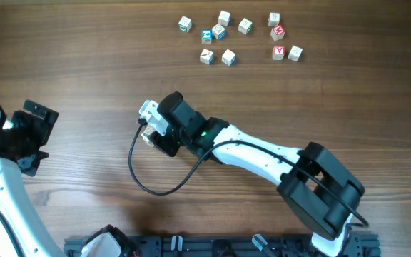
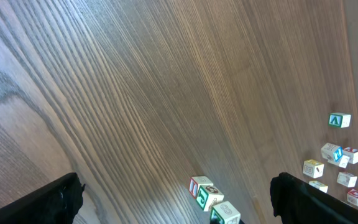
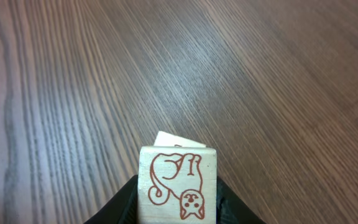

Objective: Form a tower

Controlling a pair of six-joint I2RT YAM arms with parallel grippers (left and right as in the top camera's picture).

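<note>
Eleven loose letter cubes (image 1: 245, 26) lie scattered along the far side of a wooden table (image 1: 348, 100), well apart from both arms. Left of the table's centre, the right claw (image 1: 150, 124) reaches in from the lower right. Its wrist view shows the jaws clamped on the sides of a pale cat cube (image 3: 178, 183). The side facing the camera carries a red outline drawing of a cat, upside down. The pale edge of a second cube (image 3: 178, 138) shows just behind it.

The left wrist view shows the tower (image 2: 210, 198) at the bottom edge of the frame. It is three small cubes stacked, one with a red-printed face and two with green print, slanting across the tilted view. The cat cube rests on top of the tower.

The left claw (image 1: 40, 135) sits at the table's left side with its jaws wide apart, holding nothing, well away from the tower.
</note>
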